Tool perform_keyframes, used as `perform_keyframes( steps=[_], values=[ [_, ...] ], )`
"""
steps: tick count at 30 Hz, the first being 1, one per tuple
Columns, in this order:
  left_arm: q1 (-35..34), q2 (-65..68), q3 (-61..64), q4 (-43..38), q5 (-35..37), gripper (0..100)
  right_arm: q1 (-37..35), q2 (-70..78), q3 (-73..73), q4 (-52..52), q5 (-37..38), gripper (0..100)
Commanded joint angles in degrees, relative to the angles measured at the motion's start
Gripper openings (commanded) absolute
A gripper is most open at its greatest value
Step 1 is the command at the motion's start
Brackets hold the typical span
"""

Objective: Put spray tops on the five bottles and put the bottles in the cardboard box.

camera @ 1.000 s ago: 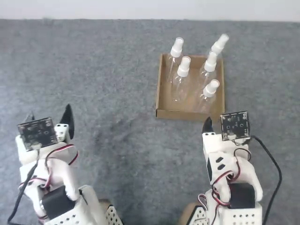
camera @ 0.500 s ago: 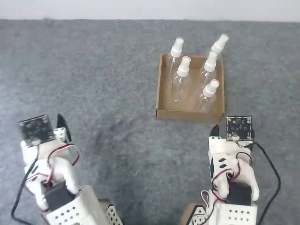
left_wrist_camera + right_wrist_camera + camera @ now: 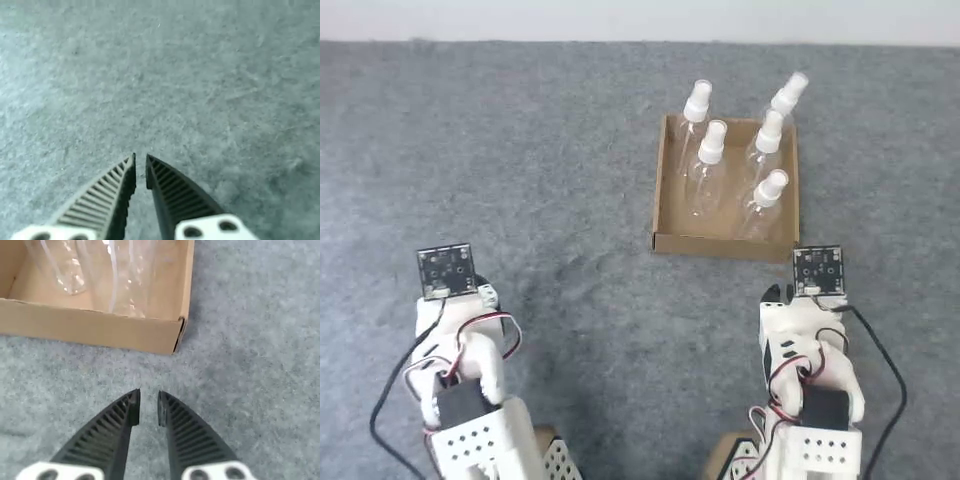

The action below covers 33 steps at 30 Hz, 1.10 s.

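Since a second ago the left arm has folded back and swung toward the box. The black finger that splayed out beside its camera board has tucked under it. The right arm has drawn back slightly, away from the box's near wall.

From above, the box sits on grey carpet. All five bottles are inside it, each with one of the white spray tops on. Two bottles are against the far wall, two are behind the middle, and one is toward the near right corner. They lean toward the far wall, and the two farthest tops poke past its rim. The right arm sits just beside the box's near wall, by its right corner. The left arm is well apart from the box, off its left side and nearer the arm bases.

At the left wrist, the left gripper hangs over bare carpet. Its ribbed jaws are drawn together to a thin slit with nothing between them.

At the right wrist, the right gripper is clenched too, with a narrow gap at the tips and nothing in it. It hovers over carpet near the box's corner. The clear bottoms of the bottles rest on the box floor beyond the near wall.
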<state>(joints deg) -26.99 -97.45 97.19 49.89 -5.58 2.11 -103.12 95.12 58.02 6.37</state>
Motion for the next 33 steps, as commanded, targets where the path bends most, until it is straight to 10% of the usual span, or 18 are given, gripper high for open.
perform_keyframes(
  steps=[1,15,33],
  values=[
    [0.35,-0.97,-0.31,-1.49,0.62,3,0.40,-0.84,1.32,0.40,0.62,2.3],
    [0.09,-1.23,-0.31,13.54,0.62,3,0.40,-0.75,1.32,14.64,0.62,2.3],
    [0.09,-1.23,-0.31,13.63,0.62,3,0.22,-0.66,1.32,15.08,0.62,2.3]
  ],
)
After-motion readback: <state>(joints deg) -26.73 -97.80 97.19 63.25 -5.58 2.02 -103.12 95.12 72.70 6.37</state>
